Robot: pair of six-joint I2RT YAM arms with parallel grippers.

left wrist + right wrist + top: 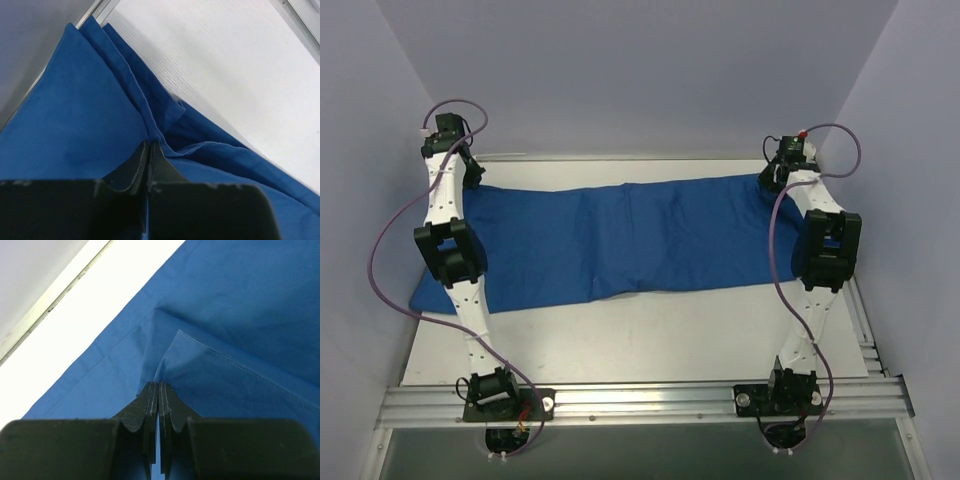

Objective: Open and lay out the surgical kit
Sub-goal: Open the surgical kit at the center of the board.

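Observation:
The royal-blue cloth wrap (620, 240) lies stretched in a long band across the white table. My left gripper (470, 170) is at its far left end and is shut on a fold of the cloth (125, 100), as the left wrist view shows. My right gripper (772, 178) is at the far right end and is shut on a corner fold of the cloth (240, 340). The steel tray and the silver instruments are out of view.
The white table (650, 335) extends in front of the cloth to a metal rail (640, 400) with both arm bases. Pale walls close the back and both sides. A metal edge strip (50, 307) runs along the table's far border.

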